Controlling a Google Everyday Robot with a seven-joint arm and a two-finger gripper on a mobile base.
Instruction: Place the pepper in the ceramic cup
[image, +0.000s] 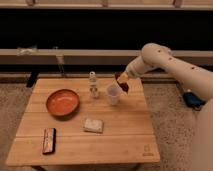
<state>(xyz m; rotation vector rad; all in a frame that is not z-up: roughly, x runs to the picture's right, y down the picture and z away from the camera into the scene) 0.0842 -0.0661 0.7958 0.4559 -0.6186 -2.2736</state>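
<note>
The white ceramic cup (113, 93) stands upright near the middle right of the wooden table (120, 135). My gripper (121, 81) hangs just right of and slightly above the cup's rim, at the end of the white arm reaching in from the right. It is shut on the dark reddish-brown pepper (123, 85), which hangs beside the cup's upper right edge.
A slim clear bottle (92, 84) stands just left of the cup. A round orange bowl (63, 102) sits at the left. A small pale block (93, 125) lies in front of the cup, and a flat dark bar (48, 140) lies at the front left.
</note>
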